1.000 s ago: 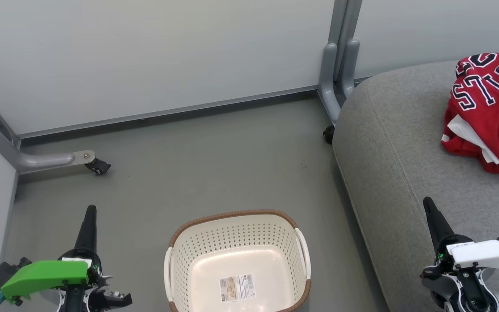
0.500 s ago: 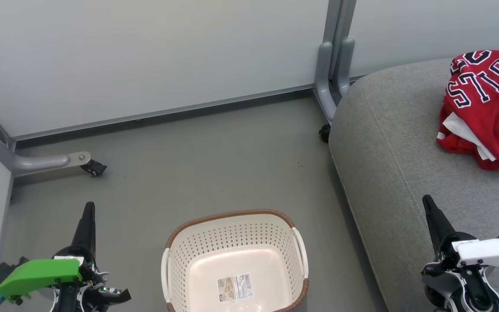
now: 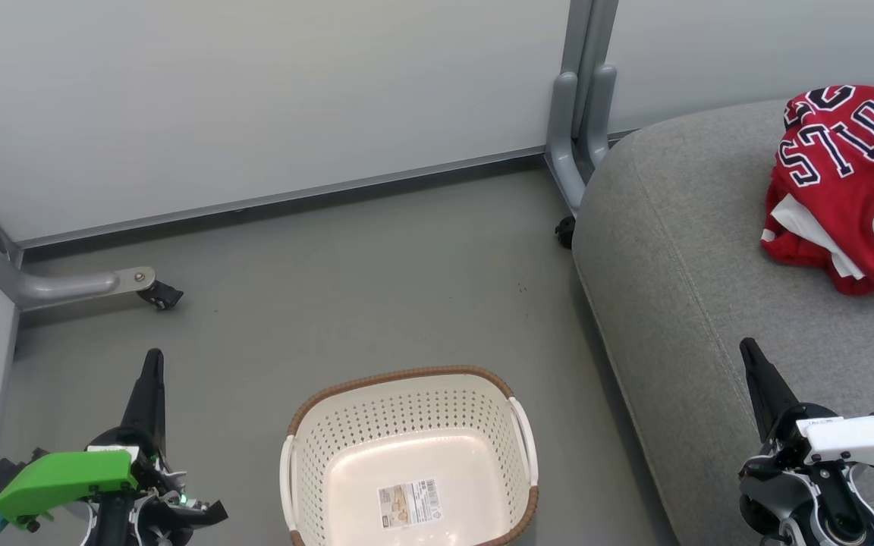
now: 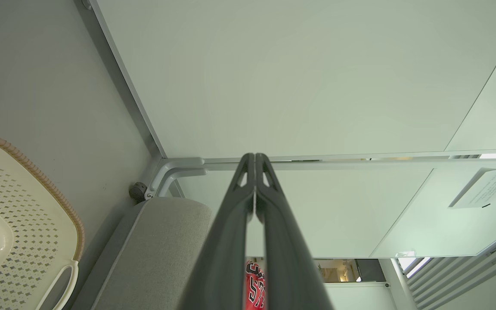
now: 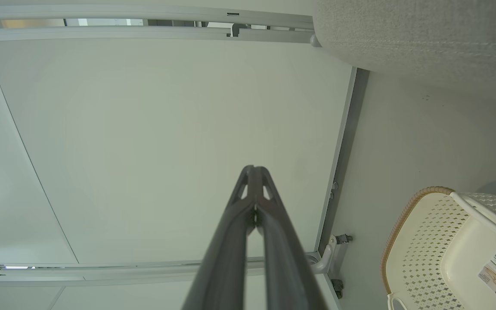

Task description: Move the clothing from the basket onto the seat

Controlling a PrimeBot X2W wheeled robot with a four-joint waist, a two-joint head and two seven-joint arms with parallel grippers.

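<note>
Now basket [image 3: 399,375] at bottom centre is empty; clothing [image 3: 847,189] heaped on seat [image 3: 695,303], upper right, above nearer right gripper [image 3: 746,347], which like left gripper [image 3: 152,356] is pinched closed, holding nothing.

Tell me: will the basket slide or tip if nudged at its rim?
The basket looks empty and is thin perforated plastic, so probably light. On the smooth grey floor it would likely slide readily. Its wide flat bottom suggests a rim push rocks it at most.
</note>
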